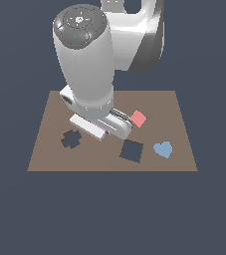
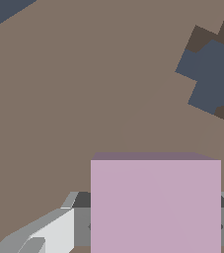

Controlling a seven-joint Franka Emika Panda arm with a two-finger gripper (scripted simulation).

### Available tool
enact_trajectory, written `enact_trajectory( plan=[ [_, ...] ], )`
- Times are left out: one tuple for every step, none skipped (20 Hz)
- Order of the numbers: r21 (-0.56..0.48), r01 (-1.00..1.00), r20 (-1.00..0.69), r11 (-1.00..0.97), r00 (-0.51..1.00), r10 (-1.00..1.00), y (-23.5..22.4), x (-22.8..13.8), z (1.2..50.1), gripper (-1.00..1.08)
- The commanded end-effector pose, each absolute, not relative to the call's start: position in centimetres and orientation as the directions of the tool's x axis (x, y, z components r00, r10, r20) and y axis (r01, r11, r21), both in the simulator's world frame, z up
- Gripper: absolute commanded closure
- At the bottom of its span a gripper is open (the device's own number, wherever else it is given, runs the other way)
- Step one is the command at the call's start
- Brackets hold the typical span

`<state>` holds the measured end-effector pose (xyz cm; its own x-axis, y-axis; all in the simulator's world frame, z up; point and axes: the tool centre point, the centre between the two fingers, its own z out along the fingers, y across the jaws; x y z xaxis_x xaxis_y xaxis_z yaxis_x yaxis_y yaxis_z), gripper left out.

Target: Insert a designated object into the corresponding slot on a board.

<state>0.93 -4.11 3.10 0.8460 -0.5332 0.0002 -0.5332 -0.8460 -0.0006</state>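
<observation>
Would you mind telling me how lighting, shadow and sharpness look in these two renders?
Exterior view: glossy highlights on the white arm, flat even light on the board, no cast shadows visible. Wrist view: sharp, matte, no glare; the lilac tile fills the foreground, its upper face darker.

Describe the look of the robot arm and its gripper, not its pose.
The arm is glossy white and rounded, with a dark grey cap bearing small coloured marks. The gripper has a white boxy body; the wrist view shows grey fingers. No cables show.

A bare simulated test scene is showing: a flat brown board (image 1: pixel 109 104) is floating mid-frame against featureless slate-blue emptiness.
</observation>
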Motion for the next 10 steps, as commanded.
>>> enact_trajectory(
  plan=[
    [0.0, -0.534, 0.0, -0.846, 0.846, -0.534, -4.17, 0.91, 2.99, 1.08],
    [0.0, -0.534, 0.0, -0.846, 0.846, -0.534, -4.17, 0.91, 2.99, 1.08],
    [0.0, -0.534, 0.0, -0.846, 0.846, -0.534, -4.17, 0.91, 2.99, 1.08],
    [0.0, -0.534, 0.0, -0.846, 0.846, -0.534, -4.17, 0.91, 2.99, 1.08],
    [0.0, -0.534, 0.0, -0.846, 0.846, -0.534, -4.17, 0.91, 2.99, 1.08],
    [0.0, -0.534, 0.0, -0.846, 0.846, -0.534, -4.17, 0.91, 2.99, 1.08],
    [-0.001, -0.533, 0.0, -0.846, 0.846, -0.533, -4.12, 0.93, 3.09, 1.08],
    [-0.001, -0.533, 0.0, -0.846, 0.846, -0.533, -4.12, 0.93, 3.1, 1.08],
    [-0.001, -0.534, 0.0, -0.845, 0.845, -0.534, -4.12, 0.93, 3.1, 1.08],
    [-0.001, -0.536, 0.0, -0.844, 0.844, -0.536, -4.1, 0.93, 3.1, 1.08]
  ],
)
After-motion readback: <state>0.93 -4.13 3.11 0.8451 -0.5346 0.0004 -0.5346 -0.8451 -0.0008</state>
